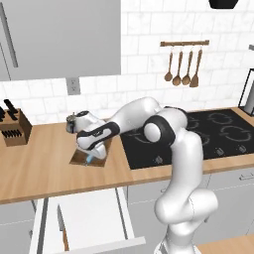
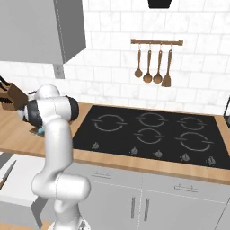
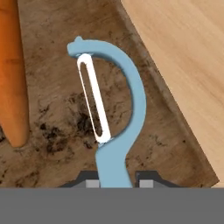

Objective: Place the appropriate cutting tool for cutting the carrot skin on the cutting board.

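My gripper (image 3: 115,183) is pinched nearly closed on the handle of the peeler (image 3: 124,105), a smooth light-blue curve with a slim white blade. It sits over the cutting board (image 3: 65,127), dark mottled wood. The carrot (image 3: 12,74), matte orange and tapered, lies on the board at nine o'clock from the peeler.

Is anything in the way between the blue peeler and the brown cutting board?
No. In the hand view the peeler is already over the cutting board, its handle between the fingertips of the gripper. The carrot lies off to one side on the board, apart from the peeler.
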Controlling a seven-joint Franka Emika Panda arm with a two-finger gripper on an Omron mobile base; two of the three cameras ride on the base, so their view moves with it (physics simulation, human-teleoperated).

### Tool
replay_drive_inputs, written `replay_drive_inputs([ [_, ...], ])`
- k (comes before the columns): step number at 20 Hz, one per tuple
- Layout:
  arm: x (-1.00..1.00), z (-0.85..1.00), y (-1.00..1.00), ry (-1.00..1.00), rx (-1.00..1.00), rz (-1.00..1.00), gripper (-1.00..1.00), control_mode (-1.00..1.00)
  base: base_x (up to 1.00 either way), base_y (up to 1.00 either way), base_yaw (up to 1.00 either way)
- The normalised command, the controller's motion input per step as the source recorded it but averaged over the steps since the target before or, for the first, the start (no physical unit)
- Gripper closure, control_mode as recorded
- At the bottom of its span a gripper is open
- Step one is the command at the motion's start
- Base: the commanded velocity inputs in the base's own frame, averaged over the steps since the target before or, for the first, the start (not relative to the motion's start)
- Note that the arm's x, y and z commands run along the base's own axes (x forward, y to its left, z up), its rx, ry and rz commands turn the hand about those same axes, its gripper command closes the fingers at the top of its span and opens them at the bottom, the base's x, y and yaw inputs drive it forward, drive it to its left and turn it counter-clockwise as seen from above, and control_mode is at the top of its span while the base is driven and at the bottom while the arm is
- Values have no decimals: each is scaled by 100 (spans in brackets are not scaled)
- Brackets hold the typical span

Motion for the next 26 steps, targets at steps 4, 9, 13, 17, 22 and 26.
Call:
replay_drive_inputs([
  [4,10,-23,0,0,0,1,100,-100,0,0,0],
  [9,0,-25,-13,0,0,0,-100,-100,0,0,0],
  [13,-7,-1,-43,0,0,0,-100,-100,0,0,0],
  [17,-31,43,-46,-2,2,0,-100,-100,0,0,0],
  [22,-78,52,-55,-6,5,0,-100,-100,0,0,0],
  [26,-100,49,-55,-13,7,6,-100,-100,0,0,0],
])
